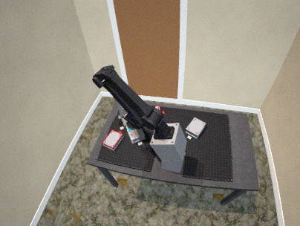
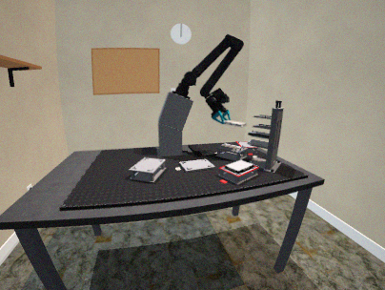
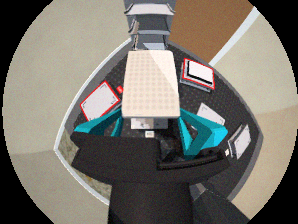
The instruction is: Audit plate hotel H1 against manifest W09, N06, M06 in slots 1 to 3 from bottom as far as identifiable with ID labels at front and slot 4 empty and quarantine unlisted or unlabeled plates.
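On the dark counter (image 2: 43, 191), seen from the exterior view, an empty raised nest with a pale top stands at far left, with a flat white plate (image 2: 196, 164) just beside it toward the centre. Next along, a red-framed quarantine nest (image 2: 224, 171) carries a pale plate (image 2: 239, 165). Behind these stands the grey pedestal (image 2: 172, 125) of the black arm (image 2: 210, 59), which rises over the counter and bends down to the right. Its teal-fingered tool (image 2: 221, 115) is clamped wide across the sides of a cream well plate (image 2: 235, 123), held roughly level in mid-air, well above the counter and a short way off the front of the plate hotel (image 2: 274, 138) at far right. In the wrist view the well plate (image 3: 152, 84) runs lengthwise away from the tool (image 3: 152, 125), its far end pointing at the hotel's stacked shelves (image 3: 150, 4). Which slot it faces cannot be told.
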`<state>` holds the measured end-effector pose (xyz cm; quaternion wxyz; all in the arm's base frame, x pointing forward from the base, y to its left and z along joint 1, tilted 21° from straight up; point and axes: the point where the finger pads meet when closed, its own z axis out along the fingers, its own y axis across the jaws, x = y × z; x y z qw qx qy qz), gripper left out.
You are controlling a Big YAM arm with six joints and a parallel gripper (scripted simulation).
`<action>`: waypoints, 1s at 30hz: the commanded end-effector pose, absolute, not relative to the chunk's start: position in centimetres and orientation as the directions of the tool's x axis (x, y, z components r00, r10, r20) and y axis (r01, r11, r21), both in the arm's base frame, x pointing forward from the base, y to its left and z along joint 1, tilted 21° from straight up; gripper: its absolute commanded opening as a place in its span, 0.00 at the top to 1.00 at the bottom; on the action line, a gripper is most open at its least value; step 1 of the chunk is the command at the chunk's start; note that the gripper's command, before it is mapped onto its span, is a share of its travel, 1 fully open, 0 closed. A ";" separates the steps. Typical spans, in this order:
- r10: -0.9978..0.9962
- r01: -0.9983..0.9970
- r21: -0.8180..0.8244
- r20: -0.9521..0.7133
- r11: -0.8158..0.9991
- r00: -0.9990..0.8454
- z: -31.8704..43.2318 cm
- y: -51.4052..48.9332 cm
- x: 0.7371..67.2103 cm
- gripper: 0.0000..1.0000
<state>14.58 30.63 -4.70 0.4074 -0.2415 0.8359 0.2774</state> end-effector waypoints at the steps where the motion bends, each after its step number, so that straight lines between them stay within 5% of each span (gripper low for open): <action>1: -0.152 -0.631 0.287 -0.822 0.721 -0.548 -4.4 31.3 14.5 0.14; 30: -0.153 -0.631 0.287 -0.822 0.721 -0.549 -5.6 31.6 14.5 0.14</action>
